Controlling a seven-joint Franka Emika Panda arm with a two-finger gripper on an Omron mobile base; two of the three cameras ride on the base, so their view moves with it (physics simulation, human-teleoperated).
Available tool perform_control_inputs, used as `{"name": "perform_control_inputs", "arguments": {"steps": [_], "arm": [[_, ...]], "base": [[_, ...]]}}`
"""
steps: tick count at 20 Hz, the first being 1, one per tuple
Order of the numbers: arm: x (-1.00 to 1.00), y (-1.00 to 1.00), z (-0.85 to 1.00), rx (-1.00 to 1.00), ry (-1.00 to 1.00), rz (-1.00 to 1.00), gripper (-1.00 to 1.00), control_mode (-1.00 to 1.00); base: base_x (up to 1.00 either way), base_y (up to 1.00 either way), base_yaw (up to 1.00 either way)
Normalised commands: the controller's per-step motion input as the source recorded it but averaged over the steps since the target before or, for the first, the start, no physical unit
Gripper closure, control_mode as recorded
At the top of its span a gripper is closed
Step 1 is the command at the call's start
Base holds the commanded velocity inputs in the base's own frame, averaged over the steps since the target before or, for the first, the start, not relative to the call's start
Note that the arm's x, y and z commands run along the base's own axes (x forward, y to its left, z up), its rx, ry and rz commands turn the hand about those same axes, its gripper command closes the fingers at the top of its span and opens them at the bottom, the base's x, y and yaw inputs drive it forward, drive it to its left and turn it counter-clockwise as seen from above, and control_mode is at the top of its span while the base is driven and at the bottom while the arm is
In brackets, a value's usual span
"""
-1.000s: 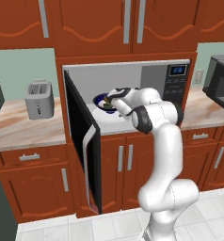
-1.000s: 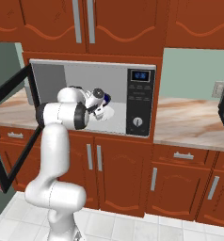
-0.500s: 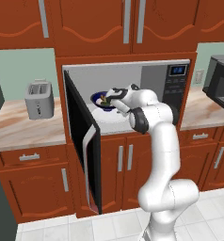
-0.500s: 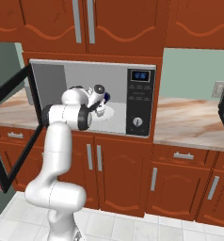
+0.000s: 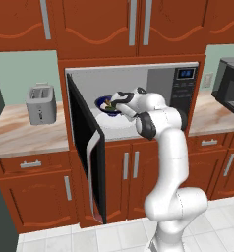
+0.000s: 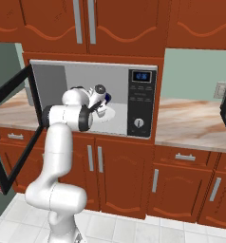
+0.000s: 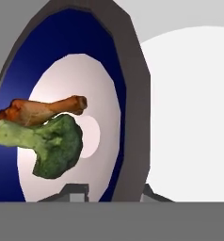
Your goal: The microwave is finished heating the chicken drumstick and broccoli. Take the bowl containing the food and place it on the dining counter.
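Inside the open microwave (image 5: 131,106), my arm has barely moved over the last second, keeping the pincer (image 5: 115,101) at the near rim of the bowl (image 5: 105,105). From the left base camera, going left to right: the silver toaster (image 5: 40,103) on the counter (image 5: 25,133), the black glass door (image 5: 87,147) swung wide, then the dark blue bowl on the white turntable (image 5: 118,119) with the hand right against it. From the right base camera the hand sits just in front of the bowl (image 6: 105,98), the control panel (image 6: 141,103) to its right.

Through the hand camera the bowl (image 7: 48,56) looms close, its grey rim running between the two fingertips (image 7: 74,192) at the bottom of the view. The chicken drumstick (image 7: 38,109) and the broccoli (image 7: 48,141) lie touching inside it. The jaws look narrowly parted astride the rim; I cannot tell whether they have closed on it.

I read this as the end of the reach: the bowl remains in the microwave, the grasp unconfirmed, and the carry to the dining counter is not yet begun.
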Motion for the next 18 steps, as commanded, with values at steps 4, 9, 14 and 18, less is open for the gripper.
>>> {"name": "perform_control_inputs", "arguments": {"steps": [4, 9, 14, 18], "arm": [[0.0, 0.0, 0.0, 0.0, 0.0, 0.0, 1.0, -1.0], [-0.17, 0.0, 0.0, 0.0, 0.0, 0.0, 1.0, -1.0], [-0.5, -0.02, 0.0, 0.0, 0.0, 0.0, 1.0, -1.0], [-0.76, -0.11, 0.0, 0.01, -0.01, 0.0, 1.0, -1.0]], "base": [[0.0, 0.0, 0.0], [0.0, 0.0, 0.0], [0.0, 0.0, 0.0], [0.0, 0.0, 0.0]]}}
